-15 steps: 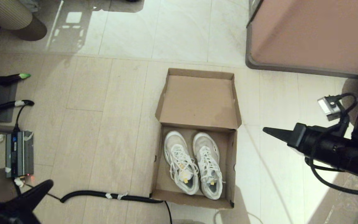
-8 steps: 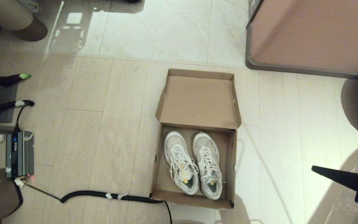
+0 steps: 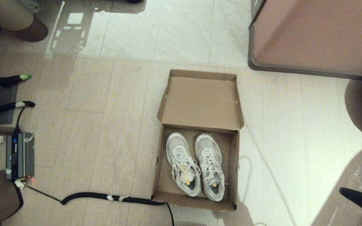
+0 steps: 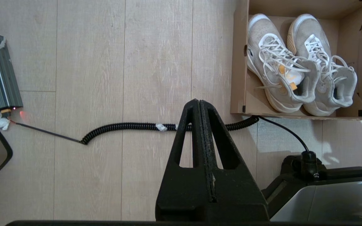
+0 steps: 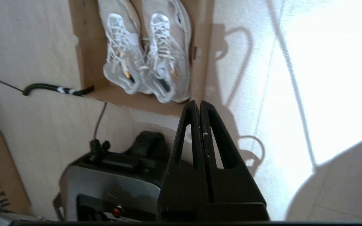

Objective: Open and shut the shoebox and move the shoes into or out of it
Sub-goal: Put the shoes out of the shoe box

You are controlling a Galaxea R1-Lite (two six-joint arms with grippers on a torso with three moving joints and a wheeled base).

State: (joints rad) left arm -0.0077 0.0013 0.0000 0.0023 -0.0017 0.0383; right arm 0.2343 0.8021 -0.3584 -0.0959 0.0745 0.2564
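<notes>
The brown shoebox (image 3: pixel 235 163) stands open on the floor in the middle of the head view, its lid (image 3: pixel 201 100) flipped back flat on the far side. Both white mesh shoes (image 3: pixel 195 166) lie side by side inside, toes toward the lid. My right gripper (image 3: pixel 342 189) is low at the bottom right, well away from the box, and shut on nothing (image 5: pixel 199 103). My left gripper (image 4: pixel 199 101) is out of the head view. It hangs shut and empty over the floor to the left of the box, with the shoes (image 4: pixel 297 62) beyond it.
A black coiled cable (image 3: pixel 105 197) runs along the floor to the box's near left corner. A grey electronics unit (image 3: pixel 19 155) sits at the far left. A large pinkish-brown cabinet (image 3: pixel 319 34) fills the back right. The robot's base (image 5: pixel 112 185) lies just behind both grippers.
The right arm has pulled back from beside the box to the bottom right corner. The left gripper has dropped out of the head view. Box and shoes have not moved.
</notes>
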